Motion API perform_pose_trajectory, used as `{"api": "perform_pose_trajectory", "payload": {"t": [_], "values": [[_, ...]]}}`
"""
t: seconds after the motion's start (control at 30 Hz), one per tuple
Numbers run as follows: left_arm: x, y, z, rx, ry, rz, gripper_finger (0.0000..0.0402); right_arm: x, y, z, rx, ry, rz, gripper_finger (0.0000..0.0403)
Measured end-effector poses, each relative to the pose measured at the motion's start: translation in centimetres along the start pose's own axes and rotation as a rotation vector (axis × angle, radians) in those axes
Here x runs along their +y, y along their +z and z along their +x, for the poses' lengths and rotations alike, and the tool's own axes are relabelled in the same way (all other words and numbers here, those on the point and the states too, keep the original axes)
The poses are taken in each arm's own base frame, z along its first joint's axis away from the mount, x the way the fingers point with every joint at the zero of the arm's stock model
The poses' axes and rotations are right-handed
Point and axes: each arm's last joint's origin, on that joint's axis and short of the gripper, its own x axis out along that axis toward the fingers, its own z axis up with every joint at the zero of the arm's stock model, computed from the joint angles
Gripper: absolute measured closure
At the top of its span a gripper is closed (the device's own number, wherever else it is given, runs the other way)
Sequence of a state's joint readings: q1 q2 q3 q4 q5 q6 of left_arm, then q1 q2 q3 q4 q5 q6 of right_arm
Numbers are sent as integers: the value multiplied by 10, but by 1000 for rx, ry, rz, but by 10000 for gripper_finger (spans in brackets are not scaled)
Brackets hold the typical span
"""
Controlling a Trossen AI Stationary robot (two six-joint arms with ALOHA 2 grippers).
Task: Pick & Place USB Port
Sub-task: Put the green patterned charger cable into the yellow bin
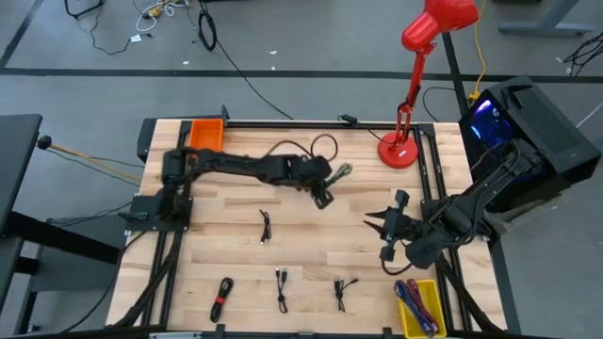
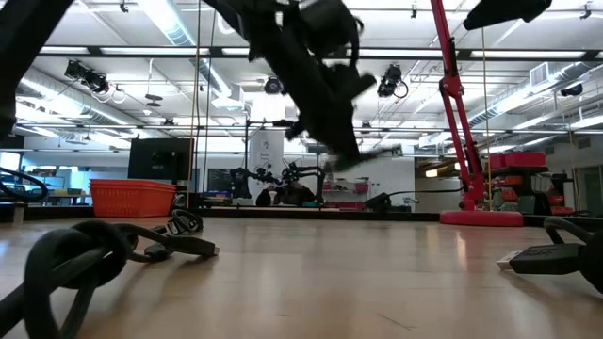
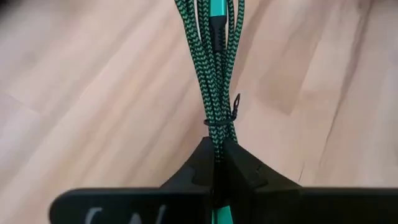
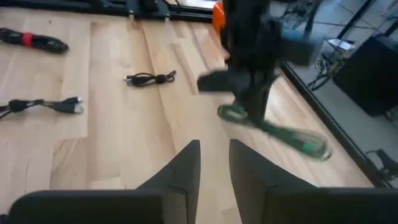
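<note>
A green braided USB cable (image 3: pixel 214 68), coiled into a bundle and bound with a small tie, is in my left gripper (image 3: pixel 214 163), which is shut on it. In the high view this gripper (image 1: pixel 330 177) is over the table's far middle, with the cable (image 1: pixel 341 171) at its tip. The low view shows the gripper (image 2: pixel 334 141) and cable (image 2: pixel 353 162) above the tabletop. My right gripper (image 4: pixel 214 158) is open and touches nothing. It waits near the table's right side (image 1: pixel 375 222), facing the held cable (image 4: pixel 280 132). My left gripper pinches the bundled strands (image 3: pixel 216 140) between its two fingers, just behind the small tie (image 3: pixel 219 121), so several strands are held together. The fingers lie along the bundle, which runs on past the fingertips. The cable is lifted clear of the table.
Several black cables lie on the wood: one at mid-table (image 1: pixel 266 226) and three along the near edge (image 1: pixel 222 298) (image 1: pixel 281 288) (image 1: pixel 344 293). A yellow bin (image 1: pixel 426 294) with cables sits at the near right. An orange bin (image 1: pixel 205 134) stands far left and a red lamp (image 1: pixel 399 151) far right.
</note>
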State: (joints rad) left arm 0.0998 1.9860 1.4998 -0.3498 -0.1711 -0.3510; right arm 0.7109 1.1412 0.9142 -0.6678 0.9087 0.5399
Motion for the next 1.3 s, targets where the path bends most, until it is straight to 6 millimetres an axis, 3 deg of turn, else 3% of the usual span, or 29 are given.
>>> {"api": "perform_pose_trajectory", "payload": {"t": [0.2, 0.4, 0.6, 0.77, 0.9, 1.07, 1.3], "values": [[-2, 30, -71, -179, -2, 73, 383, -3, 1, 0, -52, -93, 32, 317], [-16, 37, -126, -307, 0, 156, 383, -9, 2, -1, -152, -249, 104, 317], [-42, 30, -142, -354, -61, 249, 383, -5, 8, -1, -192, -243, 136, 317], [-59, 26, -149, -407, -68, 303, 384, 3, 32, 1, -257, -125, 85, 317], [-61, 25, -152, -414, -44, 306, 384, 1, 51, 6, -326, -9, 28, 317], [-65, 22, -159, -425, -12, 335, 384, -10, 55, 20, -304, -14, 18, 317], [-60, 26, -184, -479, 6, 331, 385, -25, 61, 34, -299, -11, 25, 317]]}}
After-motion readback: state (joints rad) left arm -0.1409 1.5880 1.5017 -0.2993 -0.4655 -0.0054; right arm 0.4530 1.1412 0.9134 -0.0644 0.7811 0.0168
